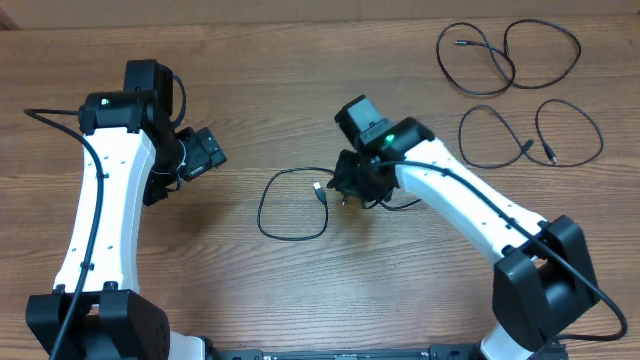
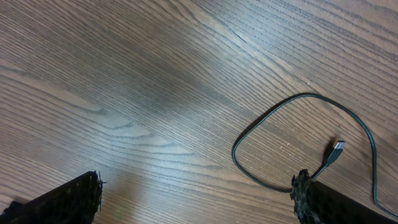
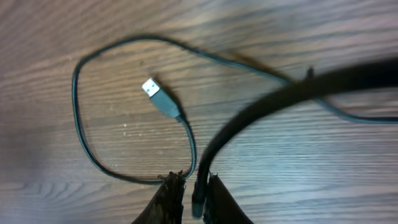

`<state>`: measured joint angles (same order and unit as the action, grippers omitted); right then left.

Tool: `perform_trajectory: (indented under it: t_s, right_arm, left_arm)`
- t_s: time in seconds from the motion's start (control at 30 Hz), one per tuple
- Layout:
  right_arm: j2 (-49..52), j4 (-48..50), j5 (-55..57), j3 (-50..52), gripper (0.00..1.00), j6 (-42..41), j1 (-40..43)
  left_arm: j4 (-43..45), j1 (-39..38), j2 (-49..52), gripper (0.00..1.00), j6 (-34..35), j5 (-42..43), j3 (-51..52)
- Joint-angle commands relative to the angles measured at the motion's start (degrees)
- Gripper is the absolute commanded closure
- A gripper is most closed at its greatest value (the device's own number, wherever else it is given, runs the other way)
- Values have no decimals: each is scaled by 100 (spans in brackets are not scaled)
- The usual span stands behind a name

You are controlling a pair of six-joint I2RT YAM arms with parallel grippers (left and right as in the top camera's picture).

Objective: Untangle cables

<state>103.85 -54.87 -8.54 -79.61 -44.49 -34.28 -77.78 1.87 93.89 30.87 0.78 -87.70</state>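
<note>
- The left gripper is spread wide above the brown wooden table.
- The right gripper is nearly together, apparently pinching a thin black looped cable.

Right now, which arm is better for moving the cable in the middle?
The right one, I think. The right gripper sits right at the looped cable, with a black cord pinched between its fingers. The left gripper hangs open, apart from it.
</note>
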Motion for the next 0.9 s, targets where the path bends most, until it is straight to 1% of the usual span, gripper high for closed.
perform_trajectory:
  t_s: [0.0,0.1,0.37,0.4,0.47,0.57,0.7,0.73,0.8,0.83,0.87]
  right_arm:
    - [-109,267,-76,203,86,-144,-109]
    - [-107,479,-74,374,86,-264,-168]
    - [-107,1016,-59,951,86,-278,-332]
    - [-107,1043,-61,986,83,-295,-337]
    - [-107,1051,-57,999,71,-308,-337]
    - [-109,1056,-59,966,60,-295,-295]
    - [-109,800,-59,715,44,111,-55]
    - [-109,671,-57,616,36,192,33]
    - [-109,420,-57,411,13,356,243]
    - [-109,354,-57,354,4,431,343]
    - [-109,284,-55,315,0,428,461]
  left_arm:
    - [17,-7,52,0,-151,-76,-42]
    - [17,-7,52,0,-151,-76,-42]
    - [46,-13,52,0,-151,-76,-42]
    - [46,-13,52,1,-151,-76,-42]
    - [46,-13,52,1,-151,-79,-42]
    - [42,-13,52,1,-151,-79,-42]
    - [31,-13,52,1,-153,-76,-42]
    - [31,-13,52,1,-153,-76,-42]
    - [42,-13,52,1,-151,-76,-42]
    - [46,-13,52,1,-151,-76,-42]
    - [48,-13,52,0,-151,-76,-42]
